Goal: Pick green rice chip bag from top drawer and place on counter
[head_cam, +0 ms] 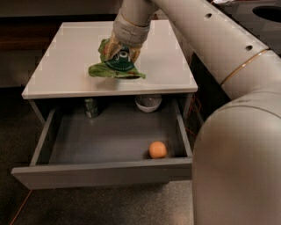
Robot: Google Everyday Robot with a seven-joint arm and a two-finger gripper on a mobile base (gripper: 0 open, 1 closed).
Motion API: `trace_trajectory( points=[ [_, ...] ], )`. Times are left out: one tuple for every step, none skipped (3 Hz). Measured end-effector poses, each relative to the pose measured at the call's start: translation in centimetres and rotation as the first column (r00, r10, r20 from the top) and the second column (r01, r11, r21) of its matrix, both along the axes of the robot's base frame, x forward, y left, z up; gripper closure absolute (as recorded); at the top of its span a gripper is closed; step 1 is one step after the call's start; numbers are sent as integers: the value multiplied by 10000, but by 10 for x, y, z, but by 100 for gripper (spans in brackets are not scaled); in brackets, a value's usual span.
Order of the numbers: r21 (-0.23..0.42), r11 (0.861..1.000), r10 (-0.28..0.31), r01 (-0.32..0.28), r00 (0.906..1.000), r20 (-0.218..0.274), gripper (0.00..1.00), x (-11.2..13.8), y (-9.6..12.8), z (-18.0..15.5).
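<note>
The green rice chip bag (117, 65) is a crinkly bright green bag with a dark green round logo. My gripper (121, 47) is starting to open at its top, over the counter (66, 52), the light grey-white cabinet top. The bag's lower edge is at or just above the counter surface, near the front middle. The top drawer (101, 173) is pulled open below, with its flat grey front toward me.
In the drawer lie a small orange ball (157, 150) at the front right, a white bowl (148, 103) at the back and a dark green can (91, 107) at the back left. My large white arm (237, 132) fills the right side. A dark cabinet top (259, 13) stands at the far right.
</note>
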State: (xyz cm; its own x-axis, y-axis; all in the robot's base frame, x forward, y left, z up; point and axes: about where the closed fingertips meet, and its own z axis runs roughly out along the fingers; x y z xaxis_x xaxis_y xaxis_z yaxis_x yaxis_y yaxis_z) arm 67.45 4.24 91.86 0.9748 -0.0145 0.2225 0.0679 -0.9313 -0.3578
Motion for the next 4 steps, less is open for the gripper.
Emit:
trace_trajectory(
  points=[
    [136,9948,-1008,1010,9948,-143,74,19,-25,10],
    [350,9852,-1664,1676,9855,-326,50,26,-42,18],
    [672,9788,-1913,1936,9808,-391,27,30,-50,23],
    [737,9786,-1901,1922,9812,-334,4,33,-47,21]
  ],
)
